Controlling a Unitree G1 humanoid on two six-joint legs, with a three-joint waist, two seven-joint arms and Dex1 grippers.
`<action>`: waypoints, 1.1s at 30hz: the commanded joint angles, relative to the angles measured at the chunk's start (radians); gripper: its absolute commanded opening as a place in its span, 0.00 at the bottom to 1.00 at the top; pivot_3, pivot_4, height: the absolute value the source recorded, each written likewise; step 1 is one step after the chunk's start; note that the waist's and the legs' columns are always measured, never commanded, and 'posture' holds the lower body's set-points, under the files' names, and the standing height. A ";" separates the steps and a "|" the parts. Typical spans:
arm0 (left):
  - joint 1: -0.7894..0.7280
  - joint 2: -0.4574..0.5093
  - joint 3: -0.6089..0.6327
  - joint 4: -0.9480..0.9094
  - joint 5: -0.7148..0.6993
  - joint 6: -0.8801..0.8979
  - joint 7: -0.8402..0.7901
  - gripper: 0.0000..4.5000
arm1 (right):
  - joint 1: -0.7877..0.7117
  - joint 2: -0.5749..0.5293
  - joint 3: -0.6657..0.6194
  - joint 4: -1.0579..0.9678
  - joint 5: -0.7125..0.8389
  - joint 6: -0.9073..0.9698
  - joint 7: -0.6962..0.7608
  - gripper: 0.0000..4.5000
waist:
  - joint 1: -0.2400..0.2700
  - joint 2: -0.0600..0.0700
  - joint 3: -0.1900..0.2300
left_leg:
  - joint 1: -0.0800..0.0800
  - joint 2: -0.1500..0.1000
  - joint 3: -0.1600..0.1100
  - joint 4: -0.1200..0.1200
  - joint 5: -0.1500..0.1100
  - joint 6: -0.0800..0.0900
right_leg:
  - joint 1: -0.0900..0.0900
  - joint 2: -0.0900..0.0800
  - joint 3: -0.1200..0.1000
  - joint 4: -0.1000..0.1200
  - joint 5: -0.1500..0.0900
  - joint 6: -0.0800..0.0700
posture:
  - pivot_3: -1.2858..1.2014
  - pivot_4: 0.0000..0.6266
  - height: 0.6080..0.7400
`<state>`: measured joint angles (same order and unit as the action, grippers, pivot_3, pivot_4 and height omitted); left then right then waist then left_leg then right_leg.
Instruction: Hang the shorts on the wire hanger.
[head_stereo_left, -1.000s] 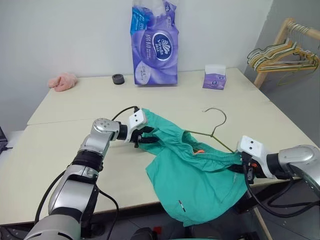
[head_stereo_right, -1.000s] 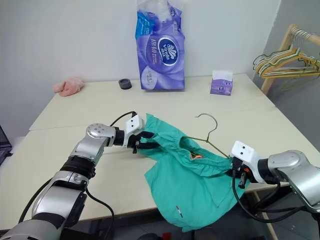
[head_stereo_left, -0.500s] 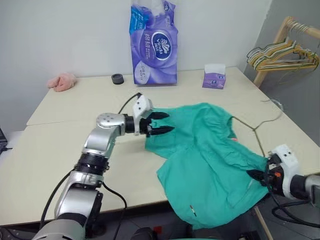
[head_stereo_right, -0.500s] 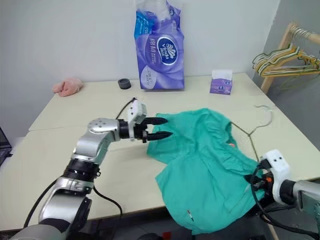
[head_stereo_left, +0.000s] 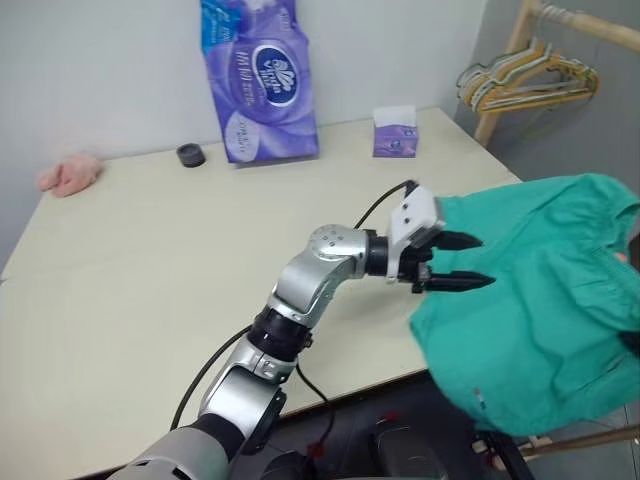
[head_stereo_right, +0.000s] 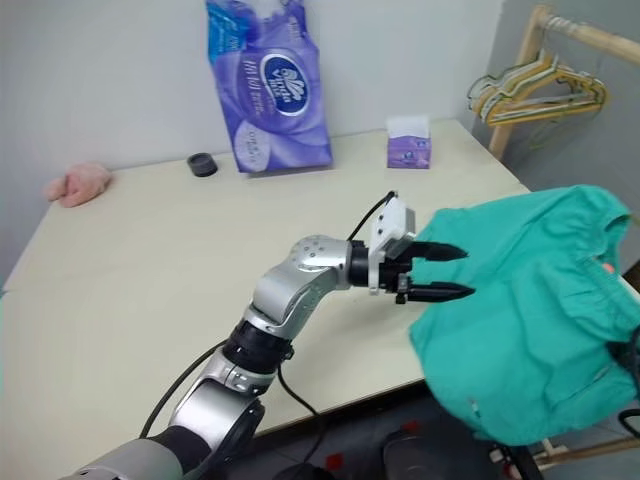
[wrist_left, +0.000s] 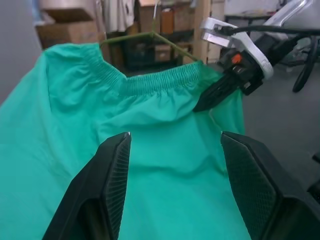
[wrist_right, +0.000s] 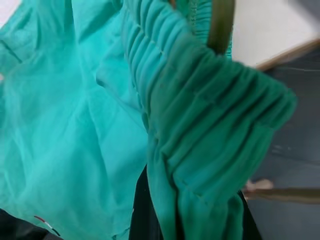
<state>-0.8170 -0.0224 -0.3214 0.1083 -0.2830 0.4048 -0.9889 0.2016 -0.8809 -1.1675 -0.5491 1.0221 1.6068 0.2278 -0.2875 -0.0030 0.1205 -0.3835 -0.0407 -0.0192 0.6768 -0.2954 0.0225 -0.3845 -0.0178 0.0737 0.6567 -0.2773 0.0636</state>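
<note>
The teal shorts (head_stereo_left: 540, 300) hang in the air past the table's right edge, waistband up. My right gripper (wrist_left: 205, 100) is shut on a corner of the gathered waistband, where an arm of the olive wire hanger (wrist_left: 145, 36) runs into the cloth. In the right wrist view the waistband (wrist_right: 200, 130) bunches over that gripper and the hanger wire (wrist_right: 220, 25) crosses above it. The hanger's hook is hidden. My left gripper (head_stereo_left: 485, 261) points level at the front of the shorts, open, with nothing between its fingers (wrist_left: 115, 175).
On the cream table (head_stereo_left: 150, 260) stand a tall purple tissue pack (head_stereo_left: 262, 85), a small purple tissue box (head_stereo_left: 396, 132), a black ring (head_stereo_left: 189, 154) and a pink cloth lump (head_stereo_left: 68, 174). A wooden rack with coloured hangers (head_stereo_left: 530, 80) stands at the back right.
The view has swung right. My right gripper carried the shorts and hanger rightwards off the table and up. My left gripper followed them to the right, staying open.
</note>
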 joint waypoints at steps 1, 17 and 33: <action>-0.068 -0.048 0.020 0.050 0.052 -0.103 0.104 0.67 | -0.110 -0.116 -0.033 0.103 0.028 0.008 -0.130 0.00 | -0.024 0.000 0.007 | 0.000 0.000 0.001 0.000 0.000 0.000 | 0.000 0.000 0.000 0.000 0.000 0.000 | 0.33 0.27 1.00; -0.254 -0.157 0.024 0.230 0.141 -0.309 0.251 0.67 | -0.715 -0.421 0.382 0.865 -0.278 -0.123 -0.254 0.00 | -0.037 0.003 0.049 | 0.001 -0.002 0.023 -0.001 -0.006 0.012 | -0.001 -0.002 0.023 -0.012 0.004 0.011 | 0.36 0.31 1.00; -0.322 -0.176 0.031 0.171 -0.073 -0.141 0.069 0.67 | -0.927 -0.529 0.841 1.395 -0.600 -0.439 0.175 0.00 | -0.017 0.006 0.060 | 0.002 -0.002 0.028 0.000 -0.008 0.013 | -0.002 -0.002 0.026 -0.011 0.005 0.015 | 0.39 0.31 1.00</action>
<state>-1.0934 -0.1470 -0.2892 0.3414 -0.3146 0.2541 -0.8746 -0.7004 -1.3787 -0.3350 0.8319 0.4517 1.1839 0.3761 -0.3043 0.0033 0.1805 -0.3814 -0.0428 0.0086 0.6765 -0.3031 0.0356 -0.3869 -0.0201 0.1002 0.6452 -0.2724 0.0785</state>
